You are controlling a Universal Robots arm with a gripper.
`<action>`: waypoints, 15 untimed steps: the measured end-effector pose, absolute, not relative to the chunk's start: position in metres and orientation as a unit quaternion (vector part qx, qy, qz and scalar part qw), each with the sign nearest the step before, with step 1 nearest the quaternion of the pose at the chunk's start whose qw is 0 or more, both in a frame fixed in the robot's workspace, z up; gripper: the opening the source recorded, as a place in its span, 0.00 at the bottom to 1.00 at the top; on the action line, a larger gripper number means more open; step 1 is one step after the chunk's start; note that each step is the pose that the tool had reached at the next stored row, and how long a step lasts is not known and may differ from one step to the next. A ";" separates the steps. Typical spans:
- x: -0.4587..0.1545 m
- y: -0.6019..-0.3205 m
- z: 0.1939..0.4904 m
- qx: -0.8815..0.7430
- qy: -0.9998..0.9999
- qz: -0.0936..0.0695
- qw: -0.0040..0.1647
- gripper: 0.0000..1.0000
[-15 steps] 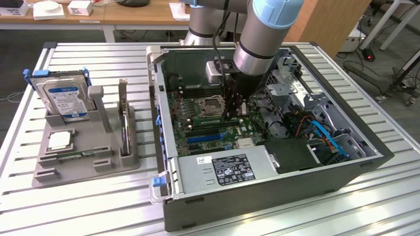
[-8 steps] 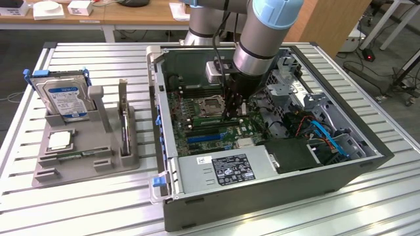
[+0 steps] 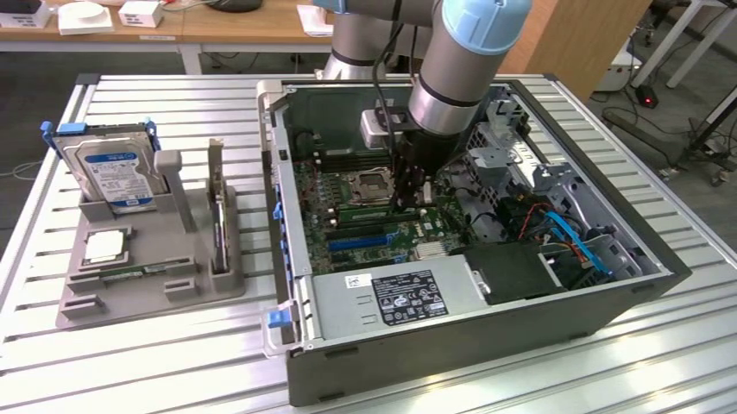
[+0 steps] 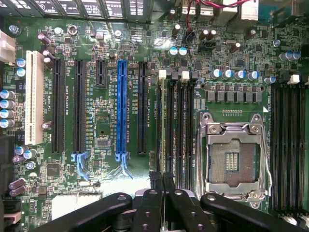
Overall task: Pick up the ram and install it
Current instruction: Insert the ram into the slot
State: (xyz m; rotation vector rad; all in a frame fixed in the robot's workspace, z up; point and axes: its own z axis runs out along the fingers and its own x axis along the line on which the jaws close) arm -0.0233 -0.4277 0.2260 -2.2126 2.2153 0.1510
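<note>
Exterior view: arm reaches down into the open PC case (image 3: 461,354) on the slatted surface (image 3: 138,371). Pincer (image 3: 409,203) sits low over the motherboard, just beside the processor socket (image 3: 371,183), on the exterior view's right of it. Well apart from the socket, outside the case, a grey holder (image 3: 150,297) keeps 1 spare stick (image 3: 217,216) standing on edge, plus the hard drive (image 3: 116,177).

Wrist view: pincer narrow, fingertips (image 4: 170,186) pinched on the ram (image 4: 164,125). It shows edge-on, a thin green line along the memory slot, with 3 more slots between it and the socket (image 4: 231,154), and the blue slot (image 4: 120,111) further out from the socket. Can't tell whether it is fully seated or just resting in the slot.

Handling, my read: light, stiff, thin board, fragile at chips and contact edge, likely to crack if twisted. Best held by the flat faces near the top edge, mid-length, kept upright and square to the slot.
</note>
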 end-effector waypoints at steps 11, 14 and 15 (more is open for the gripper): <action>-0.023 -0.428 0.225 -0.706 0.707 0.048 0.004 0.11; -0.023 -0.428 0.225 -0.706 0.707 0.048 0.004 0.11; -0.023 -0.428 0.225 -0.706 0.707 0.048 0.004 0.11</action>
